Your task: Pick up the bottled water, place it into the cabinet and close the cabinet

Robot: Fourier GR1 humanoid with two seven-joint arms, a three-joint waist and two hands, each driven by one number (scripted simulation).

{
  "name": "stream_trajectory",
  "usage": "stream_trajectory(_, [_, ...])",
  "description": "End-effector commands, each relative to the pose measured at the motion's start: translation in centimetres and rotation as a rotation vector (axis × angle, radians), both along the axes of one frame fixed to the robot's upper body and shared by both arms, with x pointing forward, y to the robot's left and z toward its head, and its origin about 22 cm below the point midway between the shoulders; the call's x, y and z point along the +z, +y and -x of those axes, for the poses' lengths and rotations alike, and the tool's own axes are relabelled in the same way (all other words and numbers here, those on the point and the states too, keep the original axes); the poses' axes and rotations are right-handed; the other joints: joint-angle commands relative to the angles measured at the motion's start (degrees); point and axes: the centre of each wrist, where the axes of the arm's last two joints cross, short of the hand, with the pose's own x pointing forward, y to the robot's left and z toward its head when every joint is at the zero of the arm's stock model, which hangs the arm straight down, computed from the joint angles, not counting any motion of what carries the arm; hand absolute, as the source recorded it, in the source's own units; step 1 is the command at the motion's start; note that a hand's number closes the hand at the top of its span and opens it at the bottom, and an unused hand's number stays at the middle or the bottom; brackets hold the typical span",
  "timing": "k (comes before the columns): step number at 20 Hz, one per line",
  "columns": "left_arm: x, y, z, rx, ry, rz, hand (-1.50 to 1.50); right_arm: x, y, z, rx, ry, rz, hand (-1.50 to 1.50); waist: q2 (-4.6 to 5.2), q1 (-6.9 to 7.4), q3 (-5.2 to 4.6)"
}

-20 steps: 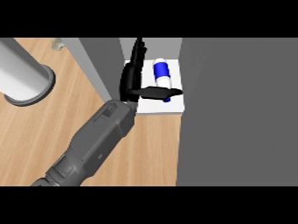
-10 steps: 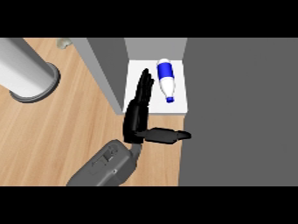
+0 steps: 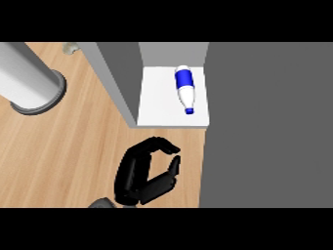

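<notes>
Robot hand (image 3: 146, 172) curled, holding nothing, just outside cabinet (image 3: 173, 105) | bottled water (image 3: 185, 89) lying inside cabinet | step: placement done | next: close door.

— What is the counter (image 3: 46, 146) made of?
— Light wood with fine grain, smooth and matt.
— And the cabinet (image 3: 270, 122)?
— Flat matt grey panels; its shelf (image 3: 161, 105) is plain matt white.
— The bottled water (image 3: 185, 90)?
— Smooth plastic, white with a glossy blue band and cap.
— The hand (image 3: 143, 173)?
— Black, with a slight sheen.
— The far-left cylinder (image 3: 21, 73)?
— Smooth, pale grey, metal-like.
</notes>
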Motion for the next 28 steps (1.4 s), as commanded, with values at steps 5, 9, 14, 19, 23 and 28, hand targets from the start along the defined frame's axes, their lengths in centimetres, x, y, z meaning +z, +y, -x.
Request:
stream_trajectory(5, [1.5, 6.8, 3.5, -0.011, -0.01, -0.045, 1.5, 2.9, 2.7, 0.5, 0.105, -0.018, 0.157, 1.5, 0.11, 0.28, -0.01])
stream_trajectory(9, [1.2, 9.0, 4.3, 0.021, 0.007, -0.083, 1.5, 3.5, 3.6, 0.9, 0.277, 0.034, 0.22, 1.5, -0.11, -0.27, -0.06])
stream_trajectory(14, [2.2, 14.2, 4.3, 0.033, -0.035, -0.093, 1.5, 4.1, 4.9, 0.7, 0.378, -0.04, 0.219, 1.5, -0.13, -0.21, -0.21])
stream_trajectory(19, [4.3, 16.3, 5.0, 0.045, -0.05, -0.03, -1.5, 4.6, 5.7, 1.0, 0.412, -0.088, 0.225, 1.5, -0.5, -0.7, -0.28])
stream_trajectory(23, [6.1, 19.2, 4.9, 0.079, -0.063, -0.056, -1.5, 4.3, 6.5, 0.8, 0.476, -0.074, 0.223, 1.5, -0.69, -0.35, -0.32])
stream_trajectory(28, [6.3, 21.8, 5.6, 0.11, -0.064, -0.084, -1.5, 4.9, 7.4, 0.4, 0.551, -0.078, 0.227, 1.5, -0.76, 0.59, -0.64])
